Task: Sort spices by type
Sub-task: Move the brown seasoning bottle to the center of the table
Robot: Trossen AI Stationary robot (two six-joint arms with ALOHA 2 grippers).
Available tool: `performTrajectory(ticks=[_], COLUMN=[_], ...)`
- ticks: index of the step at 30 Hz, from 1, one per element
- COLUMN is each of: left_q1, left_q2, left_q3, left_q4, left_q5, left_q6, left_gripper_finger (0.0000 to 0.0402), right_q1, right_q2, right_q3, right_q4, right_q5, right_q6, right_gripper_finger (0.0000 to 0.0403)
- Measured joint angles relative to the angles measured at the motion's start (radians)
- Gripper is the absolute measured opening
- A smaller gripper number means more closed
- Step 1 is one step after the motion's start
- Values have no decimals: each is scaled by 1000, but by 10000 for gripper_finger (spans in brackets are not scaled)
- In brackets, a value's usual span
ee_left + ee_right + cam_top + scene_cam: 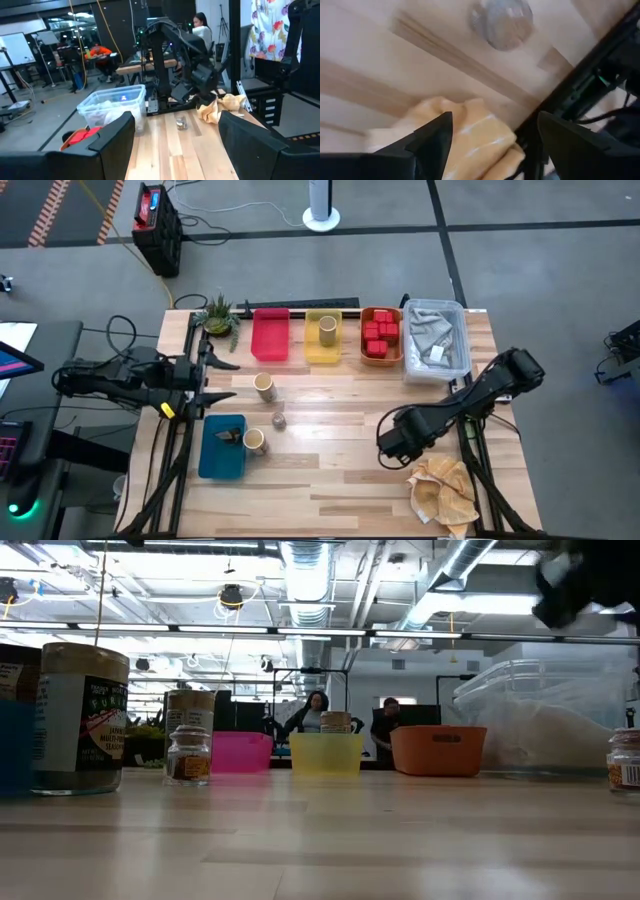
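two fingers of the right gripper [495,120] stand apart with nothing between them; the claw hangs nose-down over the near right part of the table [330,480].

1. directly under the claw: a crumpled yellow cloth [470,130]. it is not a spice and is no part of the sort.
2. just ahead of the fingertips, past the cloth's edge: one small glass jar [502,22], standing on bare wood, apart from the cloth. its lid faces the wrist camera, so its long axis runs upright, in line with the claw's own approach. judgement: the coming move turns on this offset; the claw needs a short shift forward off the cloth before it comes down, or the fingers will meet fabric.
3. farther out, well to the claw's side: a second small jar [279,420] and two tan cylinders [263,386] [254,441], loose near the blue tray [221,460].
4. farthest: the left gripper [222,380], fingers also apart and empty, waiting at the opposite table edge. the right arm is plainly the nearer to the first jar.
5. beyond all, along the back: yellow tray [322,352] with one cylinder, orange tray [381,361] with red tins [380,335].
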Motion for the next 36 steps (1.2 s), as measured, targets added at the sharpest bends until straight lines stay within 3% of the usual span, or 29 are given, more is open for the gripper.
performTrajectory(ticks=[7, 11, 15, 24, 27, 32, 36], left_q1=[0, 0, 0, 1, 1, 1, 1], left_q2=[9, 8, 19, 112, 153, 204, 213], left_q3=[0, 0, 0, 0, 0, -2, -2], left_q4=[-17, -6, 15, 39, 33, 15, 19], left_q5=[-12, -33, -55, -181, -202, -229, -280], left_q6=[-11, -4, 0, 47, 47, 63, 77], left_gripper_finger=[277, 277, 277, 277, 277, 277, 277], right_q1=[-54, -137, -261, -536, -574, -510, -414], right_q2=[1, 27, 51, 58, 57, 56, 56], right_q3=[-181, -231, -230, -128, -47, 85, 161], right_q4=[197, 356, 526, 779, 713, 347, 50], right_q5=[4, 127, 255, 399, 391, 344, 361], right_q6=[-132, -245, -384, -760, -846, -899, -773], right_gripper_finger=[317, 317, 317, 317, 317, 317, 317])
